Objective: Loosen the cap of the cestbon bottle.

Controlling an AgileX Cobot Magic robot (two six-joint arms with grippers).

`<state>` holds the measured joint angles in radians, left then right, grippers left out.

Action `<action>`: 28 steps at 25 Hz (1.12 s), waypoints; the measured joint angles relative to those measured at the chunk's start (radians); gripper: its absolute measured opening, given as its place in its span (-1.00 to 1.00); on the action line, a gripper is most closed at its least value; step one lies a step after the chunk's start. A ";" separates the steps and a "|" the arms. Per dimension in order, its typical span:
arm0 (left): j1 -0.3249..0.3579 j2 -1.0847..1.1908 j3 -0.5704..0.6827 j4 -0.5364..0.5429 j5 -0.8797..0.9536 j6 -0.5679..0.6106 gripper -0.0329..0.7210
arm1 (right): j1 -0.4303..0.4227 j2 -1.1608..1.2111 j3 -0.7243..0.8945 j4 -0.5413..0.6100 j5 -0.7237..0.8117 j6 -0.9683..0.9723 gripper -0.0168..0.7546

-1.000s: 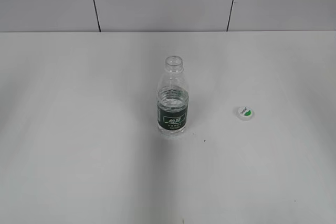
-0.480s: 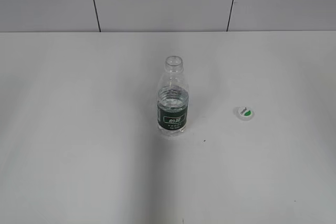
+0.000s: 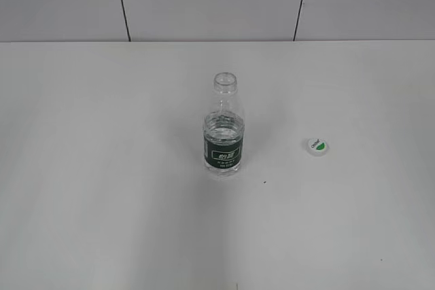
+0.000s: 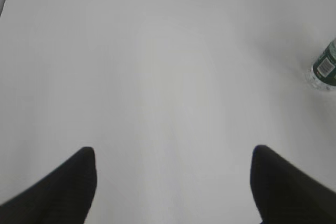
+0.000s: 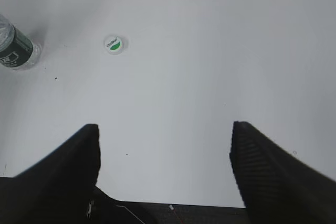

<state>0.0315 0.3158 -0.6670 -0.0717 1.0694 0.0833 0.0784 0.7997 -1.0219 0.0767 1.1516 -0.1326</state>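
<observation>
The cestbon bottle [image 3: 223, 130] stands upright at the table's middle, clear and ribbed with a dark green label; its neck is open with no cap on it. Its base also shows in the left wrist view [image 4: 324, 67] and the right wrist view [image 5: 14, 48]. The white cap [image 3: 317, 146] with its green patch lies flat on the table to the bottle's right, also in the right wrist view [image 5: 114, 44]. My left gripper [image 4: 173, 153] is open and empty, far left of the bottle. My right gripper [image 5: 164, 129] is open and empty, well short of the cap. Neither gripper shows in the exterior view.
The white table [image 3: 102, 202] runs to a grey panelled wall [image 3: 204, 1] at the back. Its near edge shows at the bottom of the right wrist view [image 5: 173, 203].
</observation>
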 joint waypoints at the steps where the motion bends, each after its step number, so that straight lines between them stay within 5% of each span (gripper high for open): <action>1: 0.000 -0.031 0.017 0.000 0.000 0.000 0.53 | 0.000 -0.024 0.014 0.000 -0.002 0.000 0.57; 16: 0.000 -0.293 0.080 -0.055 -0.050 0.117 0.49 | 0.000 -0.441 0.271 0.030 -0.007 -0.002 0.57; 28: 0.000 -0.322 0.134 -0.096 -0.013 0.125 0.07 | 0.000 -0.673 0.374 0.050 -0.008 -0.051 0.57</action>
<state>0.0315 -0.0061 -0.5335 -0.1679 1.0564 0.2078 0.0784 0.1269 -0.6475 0.1263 1.1436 -0.1836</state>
